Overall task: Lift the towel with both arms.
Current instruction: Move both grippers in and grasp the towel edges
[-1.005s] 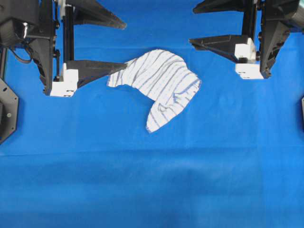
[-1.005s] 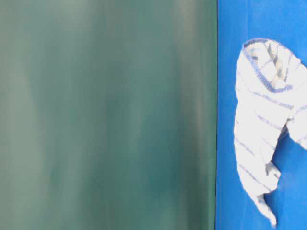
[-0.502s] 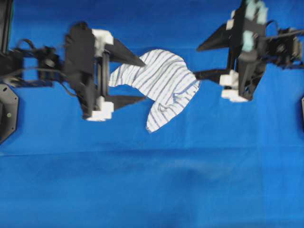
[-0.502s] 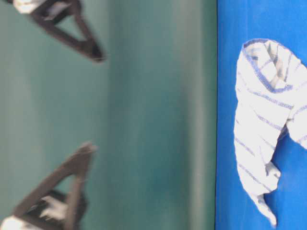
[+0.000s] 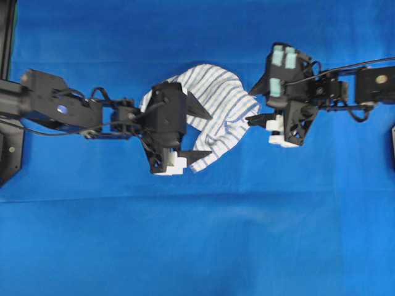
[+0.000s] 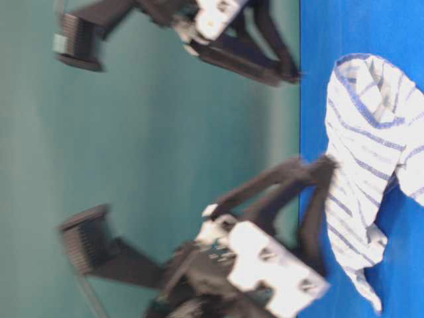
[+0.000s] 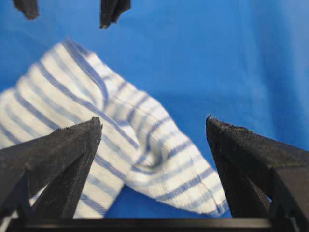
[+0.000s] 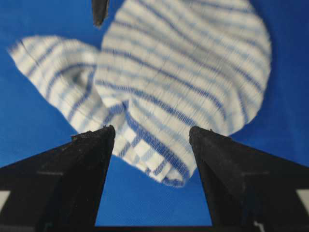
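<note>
1. Towel (image 5: 216, 105): striped white cloth, lying crumpled on the blue sheet (image 5: 197, 246), upper centre of the overhead view, between the two arms.
2. Left gripper (image 5: 205, 132): over the towel's left part, fingers spread wide, one tip above the cloth, the other at its lower tail. Nothing clamped.
3. Wrist view of left gripper (image 7: 153, 126): both fingertips apart, a folded corner of towel (image 7: 120, 145) between and beneath them.
4. Right gripper (image 5: 252, 103): at the towel's right edge, fingers apart, pale green pads (image 5: 281, 58) facing up. Nothing clamped.
5. Wrist view of right gripper (image 8: 152, 131): tips straddling a towel (image 8: 183, 82) edge; contact not determinable.
</note>
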